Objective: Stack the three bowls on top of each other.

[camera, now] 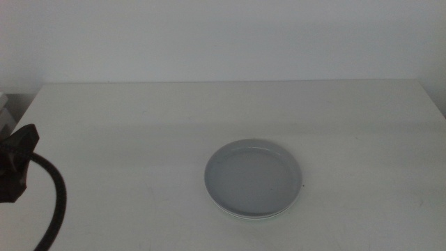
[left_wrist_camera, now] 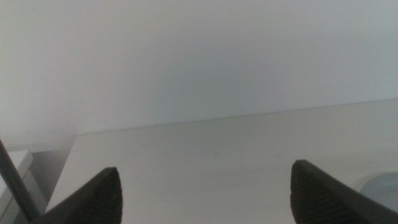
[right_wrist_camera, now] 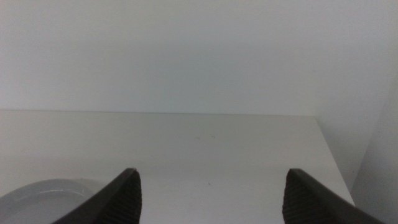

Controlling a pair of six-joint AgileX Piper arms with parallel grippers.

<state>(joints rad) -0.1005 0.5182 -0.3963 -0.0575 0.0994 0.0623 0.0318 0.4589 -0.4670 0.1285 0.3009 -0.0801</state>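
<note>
The bowls stand as one stack (camera: 254,179) on the white table, a little right of centre and toward the front. The light grey bowl is on top, and a paler rim (camera: 245,217) peeks out beneath its front edge. How many lie under it cannot be told. My left gripper (left_wrist_camera: 205,169) is open and holds nothing; part of the stack (left_wrist_camera: 380,185) shows beside one jaw. In the middle view the left arm (camera: 17,164) sits at the left edge. My right gripper (right_wrist_camera: 211,172) is open and holds nothing, with the stack's rim (right_wrist_camera: 43,198) low beside it.
The white table (camera: 139,125) runs back to a pale wall. A black cable (camera: 57,202) curves down from the left arm at the front left. A pale object (left_wrist_camera: 15,180) sits off the table's left end.
</note>
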